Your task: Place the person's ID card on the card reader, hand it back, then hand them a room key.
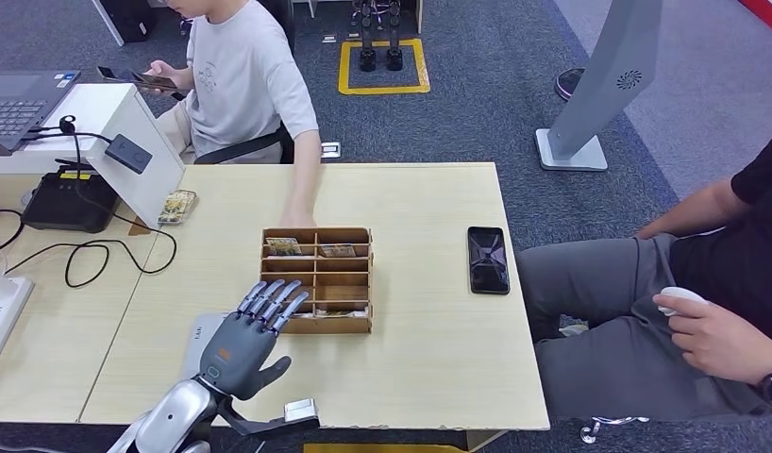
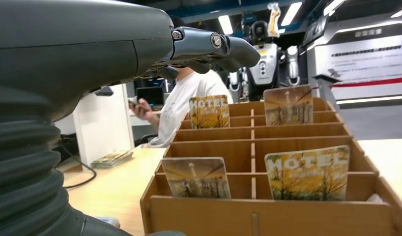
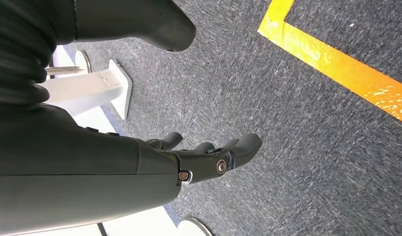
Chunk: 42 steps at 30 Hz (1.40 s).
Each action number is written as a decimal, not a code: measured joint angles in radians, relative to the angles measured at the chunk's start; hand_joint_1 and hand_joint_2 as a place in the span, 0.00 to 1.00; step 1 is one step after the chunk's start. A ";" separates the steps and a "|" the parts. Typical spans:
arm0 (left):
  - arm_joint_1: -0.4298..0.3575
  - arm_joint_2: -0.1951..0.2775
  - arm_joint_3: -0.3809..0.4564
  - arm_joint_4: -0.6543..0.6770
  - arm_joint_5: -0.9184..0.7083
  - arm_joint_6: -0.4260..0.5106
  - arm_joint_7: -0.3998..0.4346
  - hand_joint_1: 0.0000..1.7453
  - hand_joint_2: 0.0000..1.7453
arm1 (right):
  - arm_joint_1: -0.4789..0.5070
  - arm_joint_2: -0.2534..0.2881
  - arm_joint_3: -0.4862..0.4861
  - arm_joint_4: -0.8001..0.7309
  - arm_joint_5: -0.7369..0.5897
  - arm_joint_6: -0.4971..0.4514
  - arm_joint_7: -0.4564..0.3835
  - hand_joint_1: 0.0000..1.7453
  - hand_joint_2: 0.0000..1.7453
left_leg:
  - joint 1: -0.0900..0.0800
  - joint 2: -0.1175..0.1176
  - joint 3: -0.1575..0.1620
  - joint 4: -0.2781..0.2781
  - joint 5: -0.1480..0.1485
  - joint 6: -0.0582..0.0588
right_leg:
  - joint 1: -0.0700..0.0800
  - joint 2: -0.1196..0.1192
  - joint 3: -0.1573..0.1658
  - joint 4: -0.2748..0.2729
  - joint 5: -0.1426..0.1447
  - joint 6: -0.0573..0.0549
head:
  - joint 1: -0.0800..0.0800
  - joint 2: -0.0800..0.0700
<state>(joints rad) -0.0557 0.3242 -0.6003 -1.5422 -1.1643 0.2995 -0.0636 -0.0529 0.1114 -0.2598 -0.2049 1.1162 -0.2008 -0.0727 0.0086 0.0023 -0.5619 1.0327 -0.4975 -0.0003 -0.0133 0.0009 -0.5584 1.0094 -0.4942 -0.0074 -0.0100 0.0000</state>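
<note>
A wooden compartment box (image 1: 316, 280) stands mid-table, holding several upright hotel key cards (image 1: 283, 247). My left hand (image 1: 245, 335) hovers flat just short of the box's near left corner, fingers stretched out and apart, holding nothing. In the left wrist view my fingers (image 2: 214, 46) reach over the box (image 2: 268, 211), with key cards (image 2: 307, 172) right ahead. A small black reader (image 1: 127, 153) sits on a slanted white stand at the left. The seated person's hand (image 1: 297, 215) rests on the table at the box's far side. My right hand (image 3: 209, 160) hangs over carpet, holding nothing.
A small stack of cards (image 1: 177, 206) lies beside the white stand. A black phone (image 1: 487, 260) lies right of the box. A pale flat object (image 1: 198, 335) lies partly under my left hand. Cables and a black device (image 1: 57, 201) crowd the left desk. Another person sits at the right.
</note>
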 joint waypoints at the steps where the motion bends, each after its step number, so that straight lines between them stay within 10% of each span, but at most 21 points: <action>1: 0.000 -0.003 0.002 0.007 0.001 0.001 0.000 0.00 1.00 | 0.000 0.000 0.000 0.000 0.000 0.000 0.000 0.00 1.00 | 0.000 0.000 0.000 0.000 0.000 0.000 | 0.000 0.000 0.000 0.000 0.000 0.000 | 0.000 0.000; 42: 0.002 -0.096 0.104 0.113 0.032 0.002 0.001 0.00 1.00 | 0.001 0.000 0.000 0.000 0.010 -0.008 0.000 0.00 1.00 | 0.000 0.000 0.000 0.000 0.000 0.000 | 0.000 0.000 0.000 0.000 0.000 0.000 | 0.000 0.000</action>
<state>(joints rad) -0.0541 0.2278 -0.4959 -1.4294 -1.1322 0.3017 -0.0626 -0.0516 0.1114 -0.2601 -0.2046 1.1265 -0.2083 -0.0729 0.0086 0.0022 -0.5620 1.0327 -0.4975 -0.0003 -0.0132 0.0008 -0.5584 1.0094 -0.4942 -0.0074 -0.0102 0.0001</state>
